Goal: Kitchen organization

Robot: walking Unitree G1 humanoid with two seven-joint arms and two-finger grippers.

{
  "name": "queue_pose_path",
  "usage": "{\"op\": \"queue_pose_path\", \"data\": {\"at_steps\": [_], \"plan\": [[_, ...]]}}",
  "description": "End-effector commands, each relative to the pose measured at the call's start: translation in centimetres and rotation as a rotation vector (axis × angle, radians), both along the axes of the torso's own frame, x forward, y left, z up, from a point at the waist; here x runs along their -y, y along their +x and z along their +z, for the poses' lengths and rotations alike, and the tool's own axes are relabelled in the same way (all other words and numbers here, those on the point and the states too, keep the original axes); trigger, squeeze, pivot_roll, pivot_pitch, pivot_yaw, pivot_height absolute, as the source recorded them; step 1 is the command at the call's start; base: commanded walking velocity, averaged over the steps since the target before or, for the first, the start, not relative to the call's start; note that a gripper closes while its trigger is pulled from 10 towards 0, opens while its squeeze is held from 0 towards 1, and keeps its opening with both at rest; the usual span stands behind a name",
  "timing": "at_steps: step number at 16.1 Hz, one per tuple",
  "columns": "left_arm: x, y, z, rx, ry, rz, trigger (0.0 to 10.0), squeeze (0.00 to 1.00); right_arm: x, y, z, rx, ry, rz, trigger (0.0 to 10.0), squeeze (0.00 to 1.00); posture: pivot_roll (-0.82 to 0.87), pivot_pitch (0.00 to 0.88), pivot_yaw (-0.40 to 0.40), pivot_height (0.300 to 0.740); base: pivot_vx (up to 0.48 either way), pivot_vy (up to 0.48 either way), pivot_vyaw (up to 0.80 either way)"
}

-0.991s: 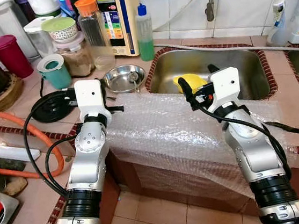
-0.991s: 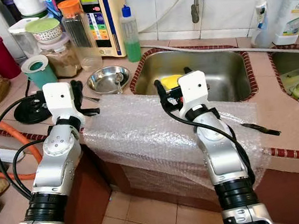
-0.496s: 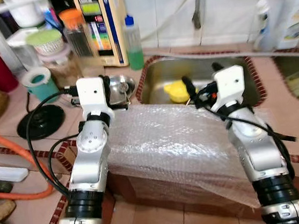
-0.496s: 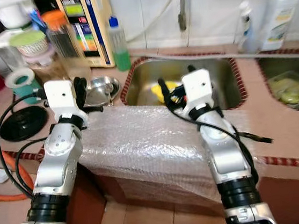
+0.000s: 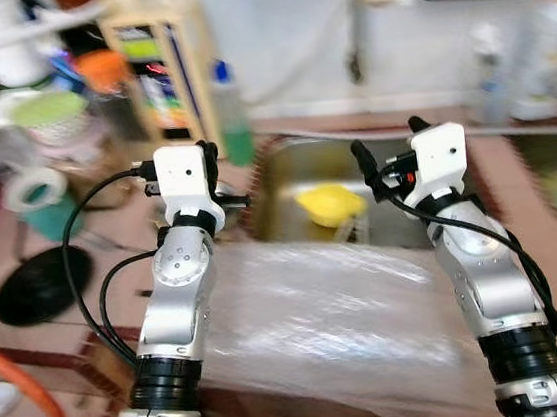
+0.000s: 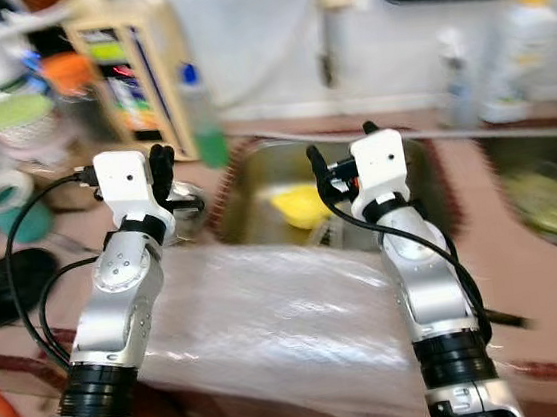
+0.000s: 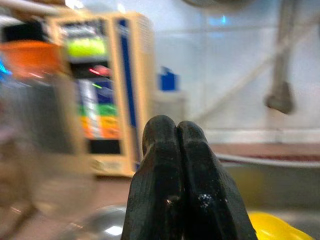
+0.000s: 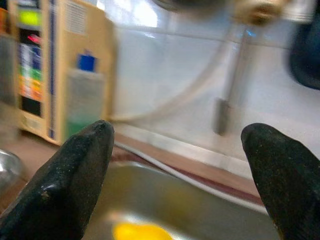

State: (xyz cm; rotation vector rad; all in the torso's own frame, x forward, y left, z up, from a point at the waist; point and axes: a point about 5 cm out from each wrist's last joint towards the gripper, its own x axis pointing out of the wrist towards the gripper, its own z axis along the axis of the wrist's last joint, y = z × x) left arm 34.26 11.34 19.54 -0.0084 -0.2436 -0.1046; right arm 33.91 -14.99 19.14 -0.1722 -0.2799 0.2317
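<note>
Everything is blurred by motion. My left gripper [image 5: 216,173] is raised over the counter left of the steel sink [image 5: 278,183]; its fingers [image 7: 165,165] are pressed together with nothing between them. My right gripper [image 5: 384,136] hangs above the sink with its fingers [image 8: 75,170] spread wide and empty. A yellow object [image 5: 330,203] lies in the sink, below and between both grippers. A sheet of bubble wrap [image 5: 321,314] is draped over the counter's front edge under both arms.
A green soap bottle [image 5: 231,113] and a beige water dispenser [image 5: 158,76] stand behind the left gripper. A teal cup [image 5: 41,195], a black lid [image 5: 41,286] and an orange hose [image 5: 18,399] sit at the left. Bottles [image 5: 490,74] line the wall right of the tap [image 6: 323,22].
The camera has tilted up and moved in, blurring the picture. Both arms have reached forward toward the sink. The left gripper stays shut, the right stays open.
</note>
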Motion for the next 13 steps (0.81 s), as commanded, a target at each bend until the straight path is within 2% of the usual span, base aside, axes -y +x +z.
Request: {"op": "queue_pose_path", "data": {"at_steps": [1, 6, 9, 11, 13], "plan": [[-1.3, -0.1, -0.3, -0.014, -0.001, 0.055, 10.0, 0.00, -0.8, 0.0, -0.2, -0.007, 0.003, 0.023, 10.0, 0.00, 0.03, 0.000, 0.076, 0.740, 0.000, 0.000, 0.00], [-2.7, -0.4, -1.2, -0.085, -0.006, 0.192, 10.0, 0.00, -0.7, 0.0, -0.3, -0.012, -0.004, 0.027, 10.0, 0.00, 0.04, 0.000, 0.071, 0.740, 0.000, 0.000, 0.00], [-3.9, 0.2, -2.1, -0.203, -0.074, 0.286, 10.0, 0.00, -1.0, 0.1, 0.0, -0.006, -0.005, 0.068, 10.0, 0.00, 0.05, 0.000, 0.068, 0.740, 0.000, 0.000, 0.00], [-5.4, 1.0, -3.2, -0.288, -0.102, 0.360, 10.0, 0.00, -1.4, -0.2, 0.6, 0.010, -0.016, 0.116, 10.0, 0.00, 0.04, 0.000, 0.071, 0.740, 0.000, 0.000, 0.00], [-6.2, 1.5, -4.0, -0.355, -0.139, 0.392, 10.0, 0.00, -1.5, -0.3, 0.6, 0.010, -0.018, 0.119, 10.0, 0.00, 0.03, 0.000, 0.072, 0.740, 0.000, 0.000, 0.00]]}}
